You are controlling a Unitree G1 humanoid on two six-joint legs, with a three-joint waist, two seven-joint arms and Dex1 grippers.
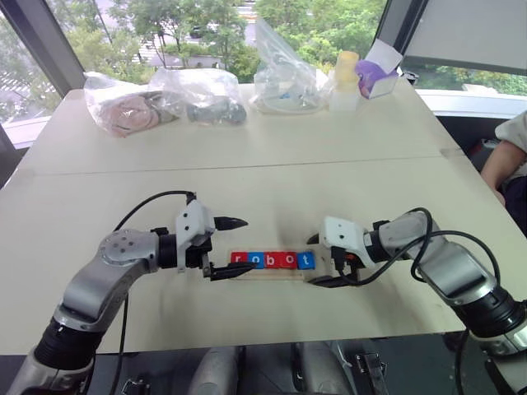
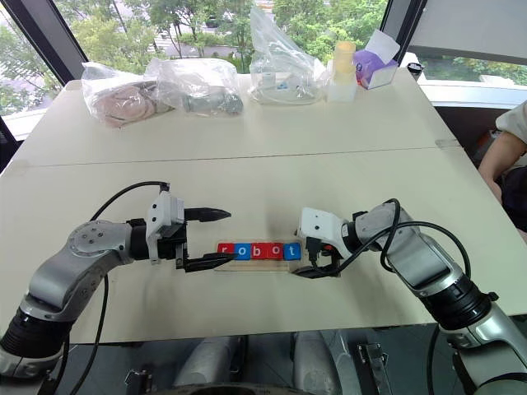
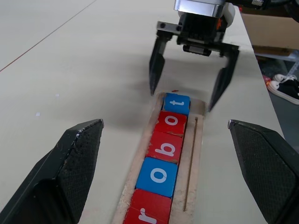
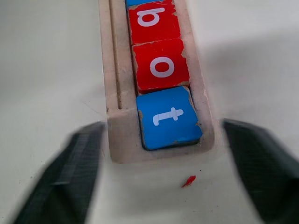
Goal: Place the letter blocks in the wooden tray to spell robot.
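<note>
In the left eye view the five letter blocks (image 1: 272, 260) sit in a row in the wooden tray (image 1: 272, 270) on the table (image 1: 272, 177), reading r-o-b-o-t, so the spelling looks complete; the risk now is knocking it out of line. The left gripper (image 1: 228, 245) lies at the r end with jaws wide apart well above the tray's end, its forearm reaching in nearly level, and a careless move down could knock the tray. The right eye view shows the right gripper (image 2: 311, 255) angled down at the t end, jaws apart, holding nothing. In the left wrist view that gripper's fingers (image 3: 223, 80) straddle the tray's far end just beyond the blue t block (image 3: 176, 103); lifting crookedly could clip the rim. The right wrist view shows the t seated flat against the end wall, with a red chip (image 4: 188, 181) on the table nearby.
</note>
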